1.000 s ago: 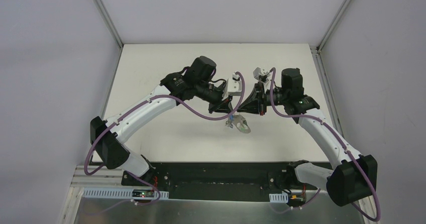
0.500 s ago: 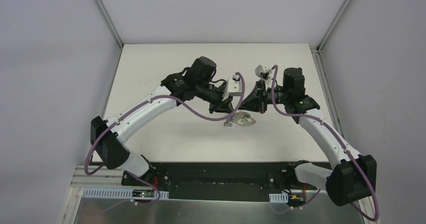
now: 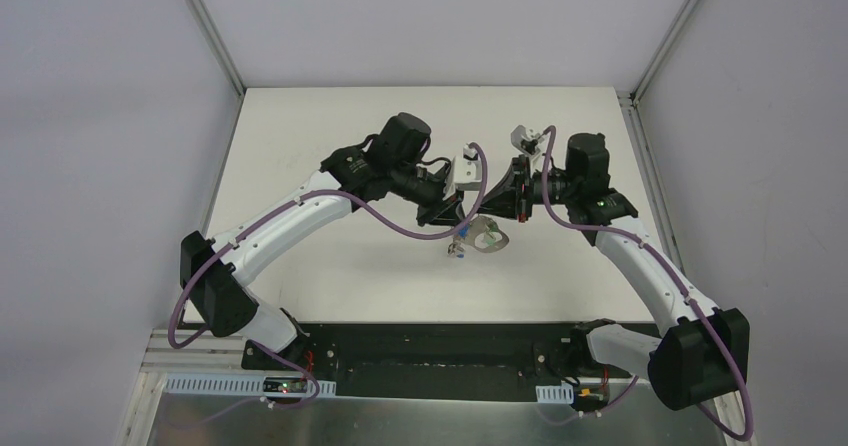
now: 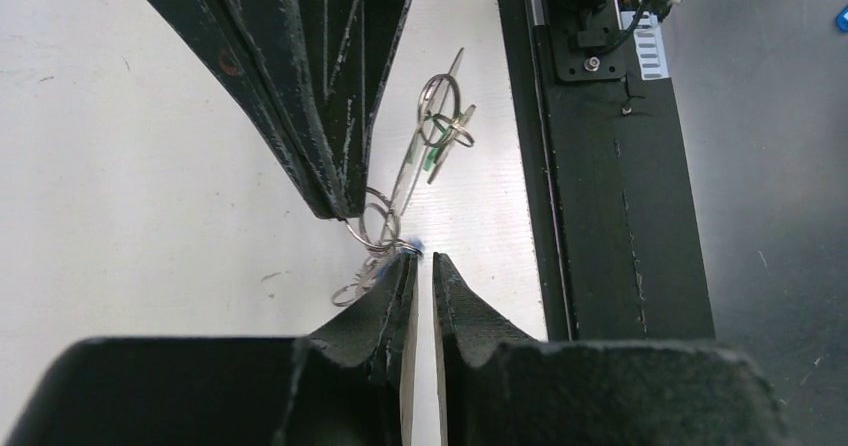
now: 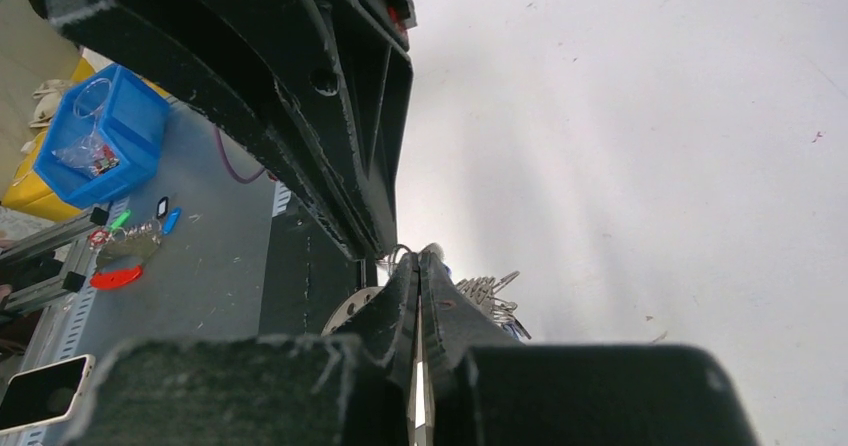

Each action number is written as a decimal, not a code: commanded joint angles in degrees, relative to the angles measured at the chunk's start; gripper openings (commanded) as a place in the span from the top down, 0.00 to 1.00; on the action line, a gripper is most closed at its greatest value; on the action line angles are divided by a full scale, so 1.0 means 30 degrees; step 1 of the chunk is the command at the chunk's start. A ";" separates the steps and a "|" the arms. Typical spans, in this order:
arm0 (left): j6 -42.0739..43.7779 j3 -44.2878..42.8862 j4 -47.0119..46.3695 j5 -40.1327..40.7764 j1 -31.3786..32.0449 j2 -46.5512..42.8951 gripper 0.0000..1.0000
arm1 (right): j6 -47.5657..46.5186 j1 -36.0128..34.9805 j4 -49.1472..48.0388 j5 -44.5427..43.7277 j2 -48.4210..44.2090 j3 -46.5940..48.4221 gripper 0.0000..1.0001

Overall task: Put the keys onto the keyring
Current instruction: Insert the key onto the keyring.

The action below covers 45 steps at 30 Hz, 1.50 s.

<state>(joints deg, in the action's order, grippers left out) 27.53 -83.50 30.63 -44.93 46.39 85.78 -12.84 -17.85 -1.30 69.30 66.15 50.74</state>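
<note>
Both grippers meet above the middle of the white table (image 3: pixel 330 266). The pale oval keyring (image 3: pixel 490 236) hangs between them, off the table. In the left wrist view it shows edge-on (image 4: pixel 425 141) with the green key (image 4: pixel 436 156) on it and small linked rings (image 4: pixel 375 216) below. My right gripper (image 3: pixel 478 218) (image 5: pixel 420 256) is shut on a wire ring of the keyring; more rings (image 5: pixel 488 291) fan out beside its tip. My left gripper (image 3: pixel 462 226) (image 4: pixel 422 258) is nearly closed, with the blue key (image 4: pixel 414 246) (image 3: pixel 455 252) at its tip.
The black base strip (image 3: pixel 430 351) (image 4: pixel 610 166) runs along the near table edge. Beyond the table, the right wrist view shows a blue bin (image 5: pixel 100 136), a phone (image 5: pixel 40 391) and small coloured tags. Frame posts stand at the far corners.
The keyring has risen and moved up closer under the two fingertips. The right gripper has shifted slightly; the left arm has hardly moved.
</note>
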 commanded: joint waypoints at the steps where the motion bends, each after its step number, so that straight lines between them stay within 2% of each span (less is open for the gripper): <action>1: -0.0564 0.0149 -0.0082 -0.0629 0.0001 -0.0606 0.87 | 0.0286 0.0265 -0.1407 -0.0248 -0.0150 0.0227 1.00; 7: -0.1197 0.0262 -0.0534 -0.0007 -0.0045 -0.0693 0.74 | 0.0283 0.0379 -0.1469 -0.0089 -0.0253 0.0196 1.00; 12: -0.2010 0.0346 -0.1053 0.0223 -0.0541 -0.0828 0.69 | 0.0218 0.0390 -0.1471 0.0074 -0.0304 0.0156 1.00; 22: -0.4153 0.0513 -0.3538 0.0265 -0.1850 -0.0378 0.69 | 0.0179 0.0405 -0.1471 0.0221 -0.0282 0.0166 1.00; 29: -0.4337 -0.0403 -0.3747 -0.0784 -0.1841 0.0914 0.70 | 0.0193 0.0395 -0.1471 0.0250 -0.0253 0.0196 1.00; 45: -0.5083 0.0117 -0.4706 -0.2696 -0.1811 0.1234 0.70 | 0.0211 0.0433 -0.1469 0.0192 -0.0165 0.0155 1.00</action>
<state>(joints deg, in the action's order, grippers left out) 13.28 -82.59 18.52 -49.32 40.82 89.91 -12.60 -17.06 -2.79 68.40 66.15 50.74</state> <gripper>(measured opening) 0.306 0.004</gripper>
